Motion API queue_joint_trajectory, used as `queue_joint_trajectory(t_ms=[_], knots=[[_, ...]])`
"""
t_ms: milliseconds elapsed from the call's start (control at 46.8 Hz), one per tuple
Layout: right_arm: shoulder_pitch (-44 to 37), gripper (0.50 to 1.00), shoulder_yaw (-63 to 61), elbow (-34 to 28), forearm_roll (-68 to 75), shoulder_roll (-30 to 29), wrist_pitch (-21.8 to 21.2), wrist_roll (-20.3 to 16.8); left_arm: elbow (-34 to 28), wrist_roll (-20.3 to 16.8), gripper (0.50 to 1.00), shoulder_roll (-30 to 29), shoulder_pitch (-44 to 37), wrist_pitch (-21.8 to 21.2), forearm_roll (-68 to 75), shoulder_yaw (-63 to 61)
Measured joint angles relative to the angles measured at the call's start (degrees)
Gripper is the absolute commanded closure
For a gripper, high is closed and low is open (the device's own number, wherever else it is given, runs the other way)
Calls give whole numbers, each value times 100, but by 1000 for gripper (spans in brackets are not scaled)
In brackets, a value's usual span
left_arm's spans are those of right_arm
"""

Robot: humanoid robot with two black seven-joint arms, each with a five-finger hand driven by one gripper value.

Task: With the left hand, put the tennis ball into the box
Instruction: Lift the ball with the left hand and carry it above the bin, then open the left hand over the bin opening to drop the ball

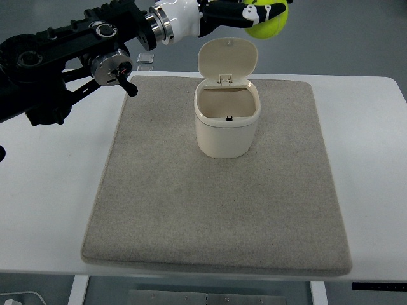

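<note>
The left hand (254,14), on an arm reaching in from the upper left of the frame, has its dark fingers wrapped around the tennis ball (270,22) at the top edge, up and to the right of the box's raised lid (227,58). The box (227,124) stands open on the grey mat (216,184) covering the white surface (44,190). The ball is grasped and lifted; carrying it over the opening and letting go seems to remain.

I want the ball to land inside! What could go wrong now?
The left hand holds the tennis ball high above the box's level, off to its right. Dropped there, it would likely miss. Coming down, the ball could bump the lid, swinging it shut or tipping the box.
</note>
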State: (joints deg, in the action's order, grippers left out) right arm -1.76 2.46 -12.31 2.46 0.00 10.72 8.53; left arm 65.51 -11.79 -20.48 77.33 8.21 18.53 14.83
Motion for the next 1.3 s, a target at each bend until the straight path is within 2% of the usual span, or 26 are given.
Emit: queue_joint_trajectory(t_ms=[406, 769, 1026, 1303], knots=[[0, 562, 0, -2, 0, 0, 0, 0, 63, 2, 1000, -61, -103, 66, 291, -730], [0, 562, 0, 0, 0, 0, 0, 0, -37, 2, 1000, -97, -85, 45, 311, -875], [0, 562, 0, 0, 0, 0, 0, 0, 64, -1, 1000, -89, 0, 16, 421, -683], [0, 562, 0, -1, 0, 0, 0, 0, 48, -9, 1000, -95, -127, -157, 347, 309]])
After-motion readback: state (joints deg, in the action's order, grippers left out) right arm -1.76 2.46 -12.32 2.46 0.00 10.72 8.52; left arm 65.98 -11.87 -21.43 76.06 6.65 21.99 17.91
